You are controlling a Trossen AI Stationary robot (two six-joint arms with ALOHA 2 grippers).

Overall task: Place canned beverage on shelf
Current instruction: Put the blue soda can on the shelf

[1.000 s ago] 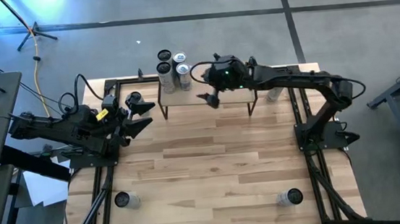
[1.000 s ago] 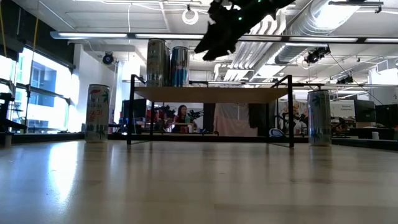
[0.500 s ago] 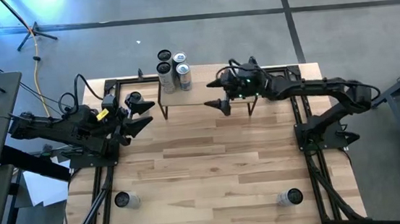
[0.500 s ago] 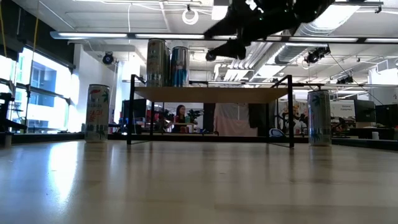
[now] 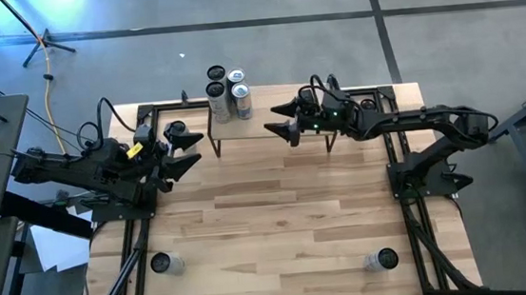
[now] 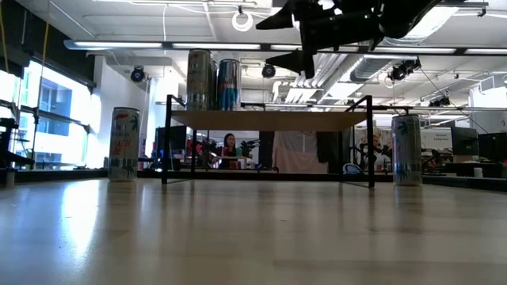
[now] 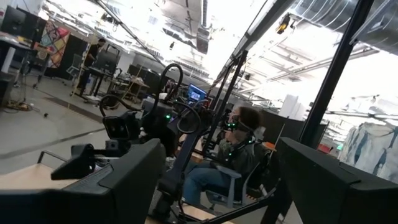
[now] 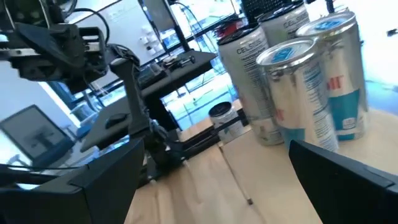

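The shelf (image 5: 271,128) stands at the table's far edge on thin black legs. Four canned beverages (image 5: 227,91) (image 6: 212,79) (image 8: 298,81) stand upright on its left end. My right gripper (image 5: 278,124) (image 6: 265,47) (image 8: 211,180) hovers open and empty above the shelf's middle, level and pointing toward the cans. My left gripper (image 5: 187,156) (image 7: 217,186) waits open and empty over the table's left side.
Single cans stand on the table left (image 6: 124,144) and right (image 6: 406,150) of the shelf. Two more stand near the front corners (image 5: 163,263) (image 5: 383,260). A person (image 7: 239,149) sits beyond the table. Bare wood (image 5: 278,213) lies in front of the shelf.
My right gripper has drawn back toward the table's right edge and risen a little above the shelf. It has tipped up from pointing down to level and rolled, so one finger now stands above the other. It has stayed open and empty. The cans have not moved.
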